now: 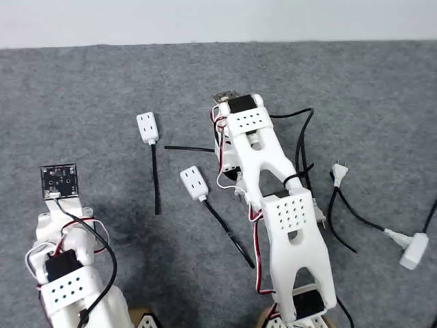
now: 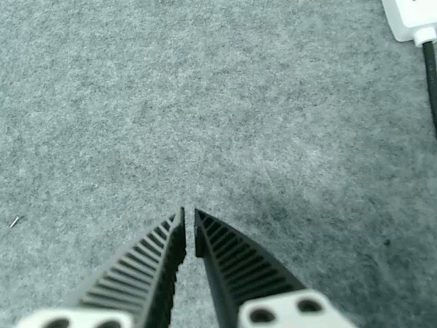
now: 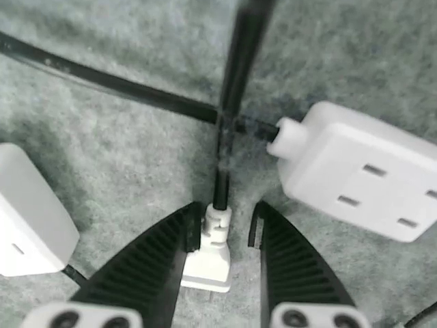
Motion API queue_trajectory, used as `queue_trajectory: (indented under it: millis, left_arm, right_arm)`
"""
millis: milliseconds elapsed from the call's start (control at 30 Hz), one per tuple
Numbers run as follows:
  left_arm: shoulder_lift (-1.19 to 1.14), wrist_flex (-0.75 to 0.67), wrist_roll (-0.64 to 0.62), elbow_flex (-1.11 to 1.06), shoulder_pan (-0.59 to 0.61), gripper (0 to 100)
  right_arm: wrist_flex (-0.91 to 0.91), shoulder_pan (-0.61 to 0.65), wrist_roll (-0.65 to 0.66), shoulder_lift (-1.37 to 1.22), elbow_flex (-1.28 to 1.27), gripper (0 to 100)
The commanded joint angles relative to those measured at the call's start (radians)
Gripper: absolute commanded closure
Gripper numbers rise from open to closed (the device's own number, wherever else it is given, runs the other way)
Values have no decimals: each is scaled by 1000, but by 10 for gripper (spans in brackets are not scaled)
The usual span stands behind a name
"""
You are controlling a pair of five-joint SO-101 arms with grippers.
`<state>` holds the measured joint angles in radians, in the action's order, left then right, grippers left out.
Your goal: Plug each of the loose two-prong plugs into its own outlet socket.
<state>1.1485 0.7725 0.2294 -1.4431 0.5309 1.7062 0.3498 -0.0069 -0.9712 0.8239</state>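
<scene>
High view: the right arm (image 1: pixel 273 171) stretches out over the table (image 1: pixel 82 89), and a loose plug (image 1: pixel 340 169) lies well apart on its right. The left arm (image 1: pixel 68 273) sits folded back.

Left wrist view: the left tool (image 2: pixel 190 213) is closed, tips together, above the table.

Right wrist view: the right tool (image 3: pixel 225 208) stands open astride a white plug (image 3: pixel 208 263), with a socket (image 3: pixel 362 184) just beside.

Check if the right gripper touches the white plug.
Touching. In the right wrist view one finger of the right gripper lies against the plug; carpet shows between it and the other finger.
</scene>
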Motion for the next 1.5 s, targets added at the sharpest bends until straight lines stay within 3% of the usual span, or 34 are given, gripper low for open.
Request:
queue_trajectory:
  millis: [0, 167, 433, 1033, 1367, 1467]
  left_arm:
    - [15, -26, 8, 8, -3, 985]
    - [15, -26, 8, 8, -3, 985]
    - [15, -26, 8, 8, -3, 985]
    - [15, -26, 8, 7, -2, 985]
    - [15, -21, 9, 7, -5, 985]
    - [15, -20, 9, -2, -8, 985]
  right_arm:
    - [25, 27, 5, 85, -41, 874]
    - [-36, 21, -3, 265, -224, 853]
    - [-360, -12, -8, 506, -644, 854]
    - [-438, 10, 31, 404, -626, 861]
    - [-377, 12, 87, 318, -514, 921]
    - [-354, 13, 117, 294, -485, 998]
